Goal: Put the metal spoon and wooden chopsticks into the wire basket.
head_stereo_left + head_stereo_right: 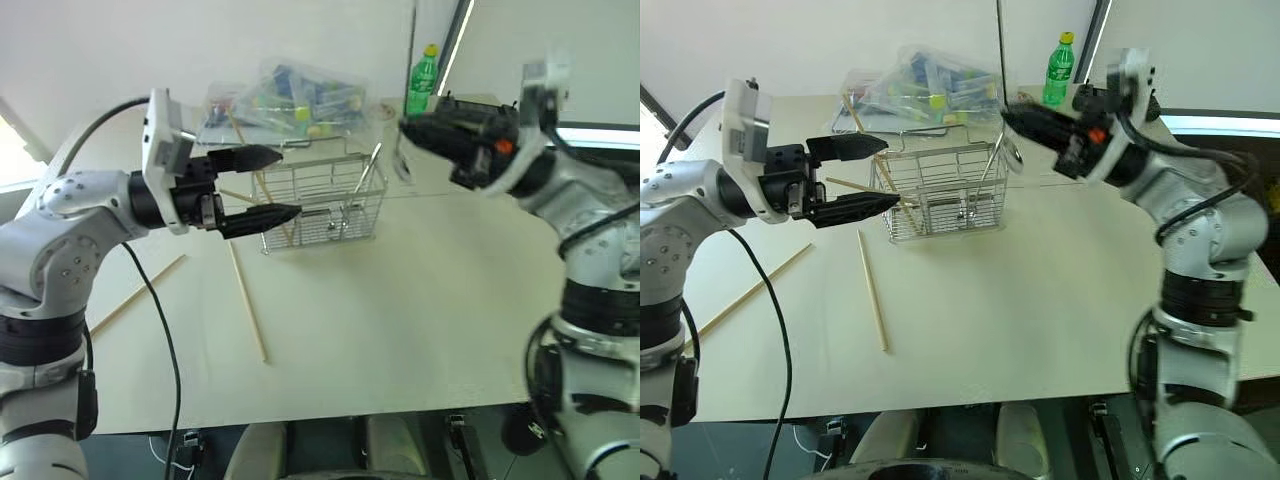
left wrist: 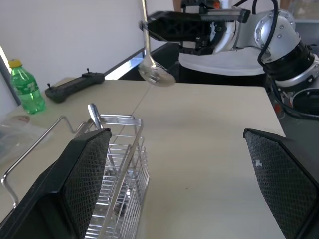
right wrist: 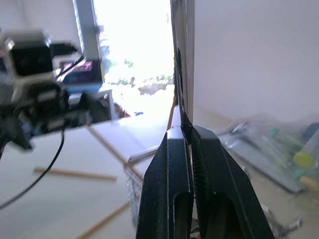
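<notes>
**Ana:** So where is the metal spoon [image 2: 155,74]?

**Ben:** Pinched in the right gripper [image 2: 149,26], whose two black fingers are pressed tight on the thin handle. It hangs bowl down, raised above the table [image 1: 420,310], to the right of the wire basket [image 1: 322,201] and a little beyond it.

**Ana:** And the basket itself?

**Ben:** It stands upright toward the far middle of the table, just in front of a clear plastic bag [image 1: 285,97] of colourful items. Another shiny utensil [image 1: 366,170] already leans inside it at the right end, and two pale sticks rest slanted at its left end.

**Ana:** What about the left gripper [image 1: 262,187]?

**Ben:** Its fingers are spread wide with nothing between them, pointing right at the basket's left end, raised off the table.

**Ana:** The rest of the wooden chopsticks?

**Ben:** One [image 1: 248,303] lies flat on the table in front of the basket, running near to far. One more [image 1: 137,293] lies slanted at the left, near the left arm's black cable [image 1: 158,310]. A green bottle [image 1: 422,81] stands at the far right.
</notes>
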{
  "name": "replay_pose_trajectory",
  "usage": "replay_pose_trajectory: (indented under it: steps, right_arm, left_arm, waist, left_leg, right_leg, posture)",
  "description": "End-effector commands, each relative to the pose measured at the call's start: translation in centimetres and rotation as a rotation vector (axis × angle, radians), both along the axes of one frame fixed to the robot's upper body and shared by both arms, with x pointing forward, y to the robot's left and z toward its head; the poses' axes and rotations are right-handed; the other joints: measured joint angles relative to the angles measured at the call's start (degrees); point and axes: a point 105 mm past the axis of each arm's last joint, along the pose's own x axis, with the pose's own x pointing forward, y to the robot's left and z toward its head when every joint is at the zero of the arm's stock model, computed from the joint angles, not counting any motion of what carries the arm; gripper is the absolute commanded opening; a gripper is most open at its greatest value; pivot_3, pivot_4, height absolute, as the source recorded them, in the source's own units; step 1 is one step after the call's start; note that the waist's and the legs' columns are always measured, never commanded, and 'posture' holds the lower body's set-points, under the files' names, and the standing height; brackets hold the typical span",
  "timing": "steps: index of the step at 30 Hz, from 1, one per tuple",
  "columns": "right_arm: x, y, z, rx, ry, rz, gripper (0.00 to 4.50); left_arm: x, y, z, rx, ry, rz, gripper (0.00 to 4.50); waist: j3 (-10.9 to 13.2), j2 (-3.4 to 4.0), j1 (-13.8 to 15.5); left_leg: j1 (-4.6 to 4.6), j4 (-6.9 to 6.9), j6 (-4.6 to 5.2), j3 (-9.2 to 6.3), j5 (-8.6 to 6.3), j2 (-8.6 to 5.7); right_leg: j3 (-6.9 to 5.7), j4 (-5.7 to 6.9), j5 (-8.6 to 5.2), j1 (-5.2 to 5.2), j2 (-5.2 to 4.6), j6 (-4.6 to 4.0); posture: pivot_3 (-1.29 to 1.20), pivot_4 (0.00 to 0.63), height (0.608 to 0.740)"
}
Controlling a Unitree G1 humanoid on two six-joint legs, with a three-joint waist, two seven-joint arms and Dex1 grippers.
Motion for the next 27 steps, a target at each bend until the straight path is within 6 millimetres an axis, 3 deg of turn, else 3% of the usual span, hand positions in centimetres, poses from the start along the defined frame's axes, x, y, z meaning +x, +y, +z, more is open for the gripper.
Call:
replay_pose_trajectory:
  steps: [1,5,9,16,19,25,26,27]
  right_arm:
    - [1.3,0.3,1.7,0.055,-0.056,-0.107,0.03]
    - [3.5,1.5,0.3,0.054,-0.026,-0.154,0.03]
    - [4.9,1.5,-1.6,0.06,0.019,-0.182,0.03]
    - [5.8,2.2,-6.1,0.029,0.142,-0.223,0.03]
    - [5.6,2.1,-6.7,0.023,0.154,-0.234,1.07]
    - [5.5,1.4,-6.7,0.001,0.148,-0.28,4.11]
    - [5.4,1.1,-6.5,-0.001,0.142,-0.287,4.45]
    - [5.3,0.8,-6.2,-0.001,0.134,-0.292,4.45]
  left_arm:
    - [-0.2,0.5,1.6,-0.017,-0.071,0.016,4.5]
    - [0.0,0.6,1.9,-0.021,-0.083,0.025,4.5]
    - [-0.1,0.7,2.0,-0.025,-0.088,0.03,4.5]
    - [-0.2,0.8,1.9,-0.025,-0.088,0.045,4.5]
    - [-0.2,0.8,1.9,-0.024,-0.088,0.048,4.5]
    - [0.1,0.9,2.1,-0.024,-0.093,0.054,4.5]
    - [0.2,0.9,2.2,-0.024,-0.094,0.054,4.5]
    - [0.2,0.9,2.2,-0.024,-0.095,0.054,4.5]
  waist:
    - [0.0,0.0,0.1]
    - [0.0,-0.02,-0.2]
    - [0.0,0.0,-0.2]
    - [0.0,0.0,-0.4]
    - [0.0,0.01,-0.4]
    - [0.0,0.01,-0.4]
    - [0.0,0.01,-0.4]
    - [0.0,0.01,-0.3]
  left_leg:
    - [-0.05,0.0,0.0,0.01,0.0,-0.02]
    - [-0.04,0.0,0.0,0.12,0.0,-0.07]
    - [-0.02,-0.02,0.0,0.17,0.0,-0.05]
    - [0.01,-0.02,0.01,0.16,0.01,-0.04]
    - [0.0,-0.02,0.0,0.15,0.01,-0.04]
    - [0.02,-0.02,0.0,0.13,0.01,-0.04]
    - [0.02,-0.02,0.0,0.13,0.01,-0.04]
    - [0.02,-0.02,0.0,0.13,0.01,-0.04]
  right_leg:
    - [0.0,0.0,0.0,-0.04,-0.01,0.0]
    - [0.01,-0.02,0.04,-0.03,-0.02,0.05]
    - [-0.01,0.02,0.04,-0.05,0.03,0.05]
    - [-0.01,0.06,0.04,-0.04,0.04,0.05]
    - [0.0,0.07,0.04,-0.06,0.04,0.05]
    - [0.0,0.08,0.03,-0.05,0.06,0.05]
    - [0.0,0.08,0.03,-0.04,0.06,0.05]
    - [0.0,0.08,0.03,-0.04,0.06,0.05]
  posture:
    - [0.0,0.15,0.731]
    - [0.0,0.15,0.731]
    - [0.0,0.15,0.731]
    - [0.0,0.15,0.731]
    - [0.0,0.15,0.731]
    - [0.0,0.15,0.731]
    - [0.0,0.15,0.731]
    - [0.0,0.15,0.731]
